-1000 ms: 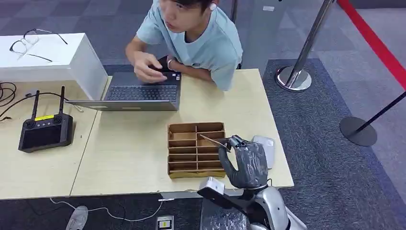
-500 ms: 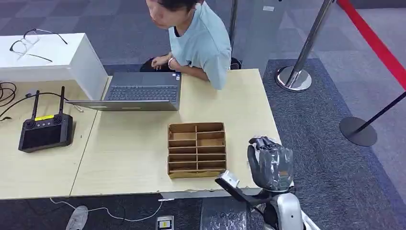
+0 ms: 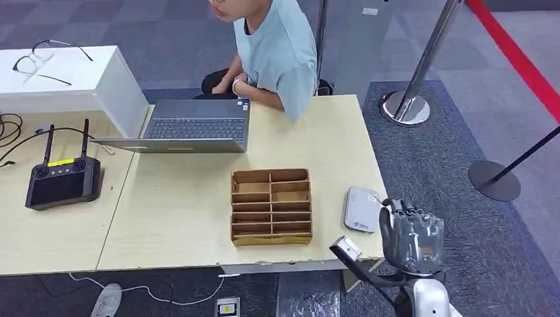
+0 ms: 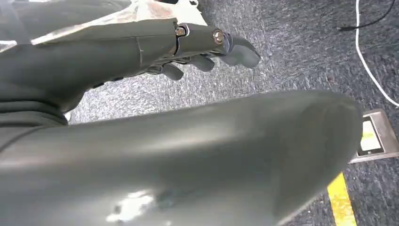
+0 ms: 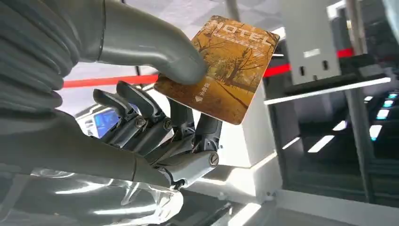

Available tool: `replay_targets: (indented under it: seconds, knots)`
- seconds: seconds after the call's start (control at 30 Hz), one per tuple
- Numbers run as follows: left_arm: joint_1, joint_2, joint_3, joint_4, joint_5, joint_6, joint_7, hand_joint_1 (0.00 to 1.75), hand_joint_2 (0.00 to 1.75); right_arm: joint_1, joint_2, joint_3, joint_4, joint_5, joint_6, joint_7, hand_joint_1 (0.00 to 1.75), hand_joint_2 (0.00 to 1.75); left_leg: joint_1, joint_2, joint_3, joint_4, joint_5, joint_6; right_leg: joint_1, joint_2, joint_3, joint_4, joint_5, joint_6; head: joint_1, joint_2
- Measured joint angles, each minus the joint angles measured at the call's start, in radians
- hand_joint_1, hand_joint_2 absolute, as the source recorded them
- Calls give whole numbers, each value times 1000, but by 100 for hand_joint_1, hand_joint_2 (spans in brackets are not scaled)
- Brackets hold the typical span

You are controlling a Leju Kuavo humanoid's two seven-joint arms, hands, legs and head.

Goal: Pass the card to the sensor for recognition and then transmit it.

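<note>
Off the table's 4 o'clock corner, right hand is pinching the card; sensor lying at its 10 o'clock, box beyond. Left hand is hanging, fingers loosely curled, holding nothing.

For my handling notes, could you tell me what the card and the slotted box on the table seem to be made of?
The card looks like glossy printed plastic: stiff, thin, flat, bearing an autumn picture. The slotted box looks like matte brown cardboard or thin wood, with plain, unprinted dividers; I cannot tell which.

On the pale wooden table, the brown cardboard divided tray sits near the front edge — the white rounded sensor pad just right of it, the grey open laptop behind, the black antenna remote controller far left.
</note>
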State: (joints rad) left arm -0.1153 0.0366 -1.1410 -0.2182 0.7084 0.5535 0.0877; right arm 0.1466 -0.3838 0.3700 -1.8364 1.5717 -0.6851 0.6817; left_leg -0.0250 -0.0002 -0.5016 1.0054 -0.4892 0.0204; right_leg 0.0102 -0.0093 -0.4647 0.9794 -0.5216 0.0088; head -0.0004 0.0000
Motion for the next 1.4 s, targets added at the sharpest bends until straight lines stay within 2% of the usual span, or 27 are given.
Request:
replay_targets:
  seconds: [0.07,0.23,0.5,0.67,1.23,1.33,1.4]
  knots:
    - [2,0,0,0,-1,0,1,0,0,25,0,-28,-16,0,-5,-6,171,175,0,0,0,0,0,0,0,0,0,0,0,0,0,0]
    - [1,0,0,0,-4,0,-6,0,0,41,2,-76,-37,0,-10,-74,171,175,0,0,0,0,0,0,0,0,0,0,0,0,0,0]
    - [1,0,0,0,-19,-1,-22,0,0,20,10,-162,-59,0,13,-283,169,175,0,0,0,0,0,0,0,0,0,0,0,0,0,0]
    - [1,0,0,0,-24,-5,-23,0,0,-21,20,-199,-94,0,52,-334,171,175,0,0,0,0,0,0,0,0,0,0,0,0,0,0]
    - [1,-1,0,0,-26,-6,-29,0,0,-50,31,-238,-135,0,66,-353,175,175,0,0,0,0,0,0,0,0,0,0,0,0,0,0]
    - [0,-2,0,0,-28,-7,-40,0,0,-87,31,-238,-149,0,132,-368,175,175,0,1,0,0,0,0,0,1,0,0,0,0,0,0]
    - [0,-3,-1,0,-33,-8,-42,0,0,-137,22,-232,-156,0,194,-327,175,175,0,1,0,0,0,0,0,1,1,0,0,0,0,0]
